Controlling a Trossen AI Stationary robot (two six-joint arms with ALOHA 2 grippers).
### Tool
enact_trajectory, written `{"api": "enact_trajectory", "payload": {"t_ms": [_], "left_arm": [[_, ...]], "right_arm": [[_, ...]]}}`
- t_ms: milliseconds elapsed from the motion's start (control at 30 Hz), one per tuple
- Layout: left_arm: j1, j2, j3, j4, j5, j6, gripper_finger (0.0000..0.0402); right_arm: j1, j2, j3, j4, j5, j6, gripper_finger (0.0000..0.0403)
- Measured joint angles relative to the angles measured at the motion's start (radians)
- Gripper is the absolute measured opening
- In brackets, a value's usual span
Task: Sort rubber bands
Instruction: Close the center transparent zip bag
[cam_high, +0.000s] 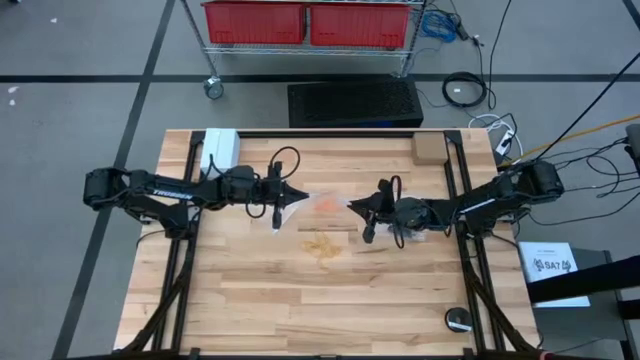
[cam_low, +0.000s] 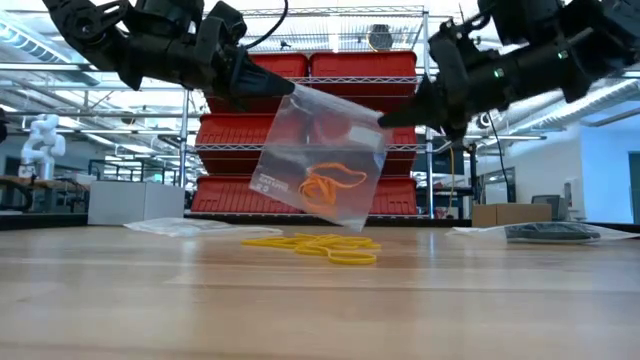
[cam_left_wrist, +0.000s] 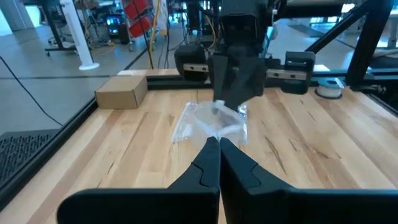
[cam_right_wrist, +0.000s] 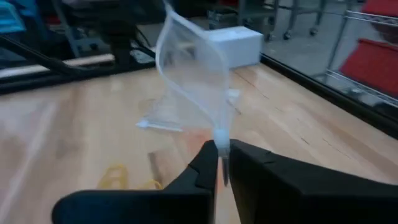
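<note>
Left gripper (cam_low: 283, 88), pressed shut on the upper left corner of a clear plastic bag (cam_low: 322, 155), holds it off the table (cam_high: 250, 300). Orange rubber bands (cam_low: 328, 184) sit in the hanging bag's low corner; yellow rubber bands (cam_low: 318, 245) lie piled beneath, unsorted. Right gripper (cam_low: 392, 117) pinches the opposite upper edge, apparently to keep the mouth taut between both arms, though whether the mouth is open cannot be seen.
</note>
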Motion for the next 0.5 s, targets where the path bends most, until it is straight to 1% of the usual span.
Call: {"api": "enact_trajectory", "payload": {"t_ms": [167,367,433,500], "left_arm": [[-0.017,0.000,0.000,0.024,0.000,0.000,0.0000],[-0.033,0.000,0.000,0.042,-0.002,0.000,0.0000],[-0.033,0.000,0.000,0.041,-0.023,0.000,0.0000],[-0.033,0.000,0.000,0.030,-0.067,-0.005,0.0003]], "right_arm": [[0.004,-0.003,0.077,-0.022,-0.054,-0.030,0.0005],[0.016,-0.004,0.186,-0.208,-0.064,-0.050,0.0002],[0.023,-0.004,0.199,-0.235,-0.060,-0.047,0.0002],[0.032,-0.005,0.200,-0.235,-0.057,-0.049,0.0002]]}}
